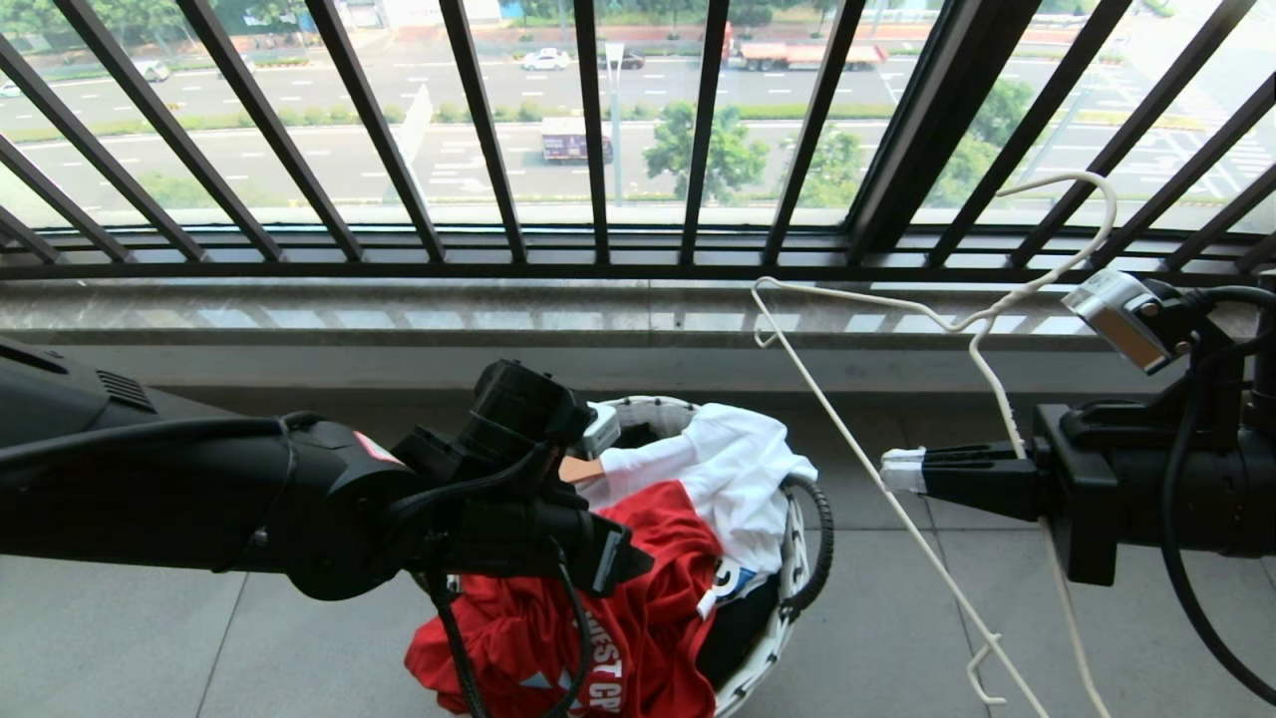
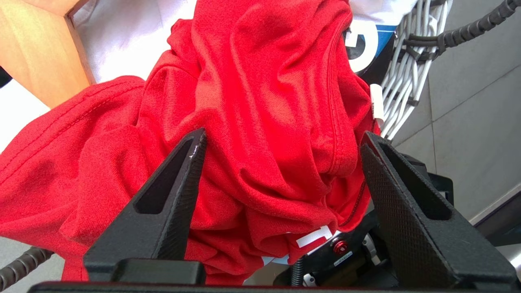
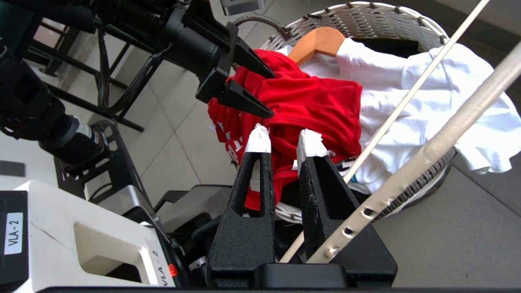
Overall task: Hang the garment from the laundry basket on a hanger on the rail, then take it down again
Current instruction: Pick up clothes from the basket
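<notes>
on the tiled floor by the window: the laundry basket (image 1: pixel 797 558), round, white woven rim, a black corded loop handle (image 1: pixel 819 543) on its side
garment: the red t-shirt (image 1: pixel 638 608) lies crumpled on top of the basket's contents and spills over the near rim; soft folds, stitched hems, bits of white lettering (image 1: pixel 604 683) showing low on the cloth
under and beside it: a white t-shirt (image 1: pixel 733 469) with a patch of blue print, and the end of a light wooden hanger (image 3: pixel 317 40) poking out
left gripper: left gripper (image 3: pixel 254 91) is right over the red cloth, its black fingers (image 2: pixel 179 195) spread wide on either side of a bunched ridge of the fabric; nothing pinched between them
right gripper: right gripper (image 1: pixel 902 471) is level, out to the right of the basket and apart from it; its white-tipped fingers (image 3: pixel 257 138) stand a narrow gap apart, and the off-white wire hanger (image 1: pixel 877 489) runs through low near their base, so it looks carried there
hanger: thin wire, twisted neck, hook (image 1: pixel 1082 199) up against the black window railing (image 1: pixel 598 130), one arm slanting down toward the floor
rail: cannot tell, no overhead bar seen
</notes>
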Motion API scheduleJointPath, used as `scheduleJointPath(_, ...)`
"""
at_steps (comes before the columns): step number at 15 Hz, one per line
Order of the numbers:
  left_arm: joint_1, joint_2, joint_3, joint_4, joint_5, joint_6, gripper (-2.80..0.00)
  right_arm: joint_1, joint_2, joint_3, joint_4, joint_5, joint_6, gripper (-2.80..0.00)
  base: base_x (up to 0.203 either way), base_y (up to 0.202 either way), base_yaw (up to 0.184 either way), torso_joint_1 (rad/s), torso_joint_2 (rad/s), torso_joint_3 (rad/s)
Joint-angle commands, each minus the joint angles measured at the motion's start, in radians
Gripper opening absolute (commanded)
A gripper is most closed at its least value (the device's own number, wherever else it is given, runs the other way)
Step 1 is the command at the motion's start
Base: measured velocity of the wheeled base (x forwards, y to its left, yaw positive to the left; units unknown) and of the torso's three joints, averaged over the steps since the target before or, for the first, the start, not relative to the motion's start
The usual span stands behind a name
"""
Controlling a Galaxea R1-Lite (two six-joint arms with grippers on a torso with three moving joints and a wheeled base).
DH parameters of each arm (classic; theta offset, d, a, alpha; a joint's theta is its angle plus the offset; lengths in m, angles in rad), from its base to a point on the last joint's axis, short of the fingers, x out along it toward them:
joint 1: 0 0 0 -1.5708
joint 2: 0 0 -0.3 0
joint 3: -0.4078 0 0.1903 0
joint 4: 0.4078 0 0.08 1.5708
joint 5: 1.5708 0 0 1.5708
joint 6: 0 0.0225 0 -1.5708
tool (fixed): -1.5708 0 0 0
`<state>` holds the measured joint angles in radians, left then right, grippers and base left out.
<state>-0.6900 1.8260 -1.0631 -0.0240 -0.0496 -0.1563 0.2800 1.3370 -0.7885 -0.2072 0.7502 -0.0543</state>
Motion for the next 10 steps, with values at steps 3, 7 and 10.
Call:
scheduleJointPath(3, -0.017, 0.038, 0.034, -0.035, 0.036, 0.012, -2.80, -0.001, 0.002, -0.001, -0.003, 0.004, -0.001, -2.80, 0.000, 0.000, 0.000, 0.000, 0.00, 0.000)
scheduleJointPath(7, -0.023, 0.051, 0.049, -0.058, 0.056, 0.043, -2.80, -0.001, -0.001, -0.001, -0.003, 0.004, -0.001, -2.80, 0.000, 0.000, 0.000, 0.000, 0.00, 0.000)
scheduleJointPath(10, -0.022, 0.040, 0.049, -0.057, 0.080, 0.051, -2.80, -0.001, -0.006, -0.001, -0.003, 0.004, -0.001, -2.80, 0.000, 0.000, 0.000, 0.000, 0.00, 0.000)
